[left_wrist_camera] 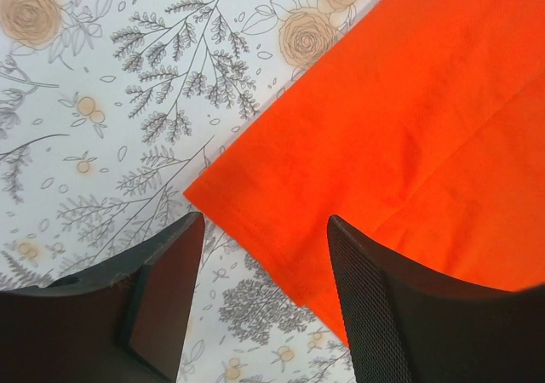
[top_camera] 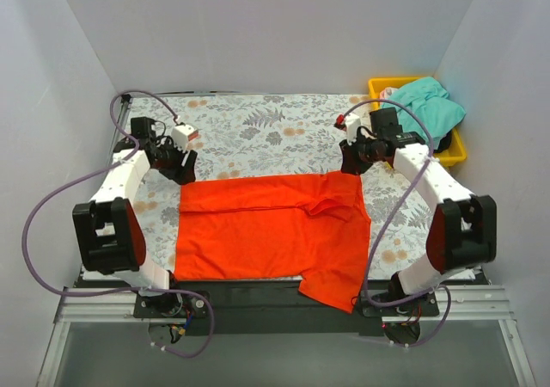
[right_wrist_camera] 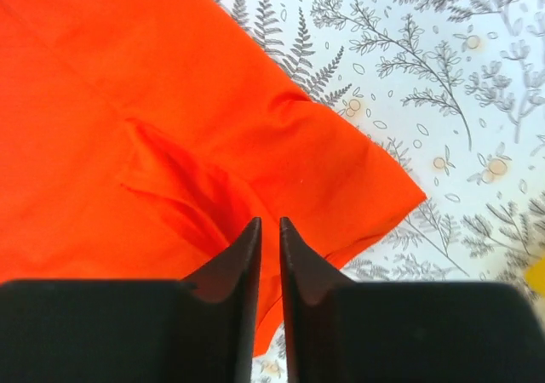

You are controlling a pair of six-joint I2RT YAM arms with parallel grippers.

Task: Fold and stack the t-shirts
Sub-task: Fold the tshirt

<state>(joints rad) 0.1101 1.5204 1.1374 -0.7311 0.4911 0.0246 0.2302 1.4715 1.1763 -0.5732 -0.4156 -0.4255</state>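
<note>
The orange-red t-shirt [top_camera: 266,232] lies spread on the floral table, with one part hanging over the near edge at the right. The teal-green t-shirt [top_camera: 427,103] is bunched in the bin at the back right. My left gripper [top_camera: 183,170] is open over the orange shirt's far left corner. In the left wrist view that corner [left_wrist_camera: 400,119] reaches between the open fingers [left_wrist_camera: 375,306] of the gripper [left_wrist_camera: 266,230]. My right gripper [top_camera: 351,165] is over the far right corner. In the right wrist view it [right_wrist_camera: 271,223] is shut and empty just above wrinkled orange cloth [right_wrist_camera: 170,128].
The yellow plastic bin [top_camera: 456,152] stands against the right wall at the back. White walls close in the table on the left, the back and the right. A black rail [top_camera: 241,294] runs along the near edge between the arm bases.
</note>
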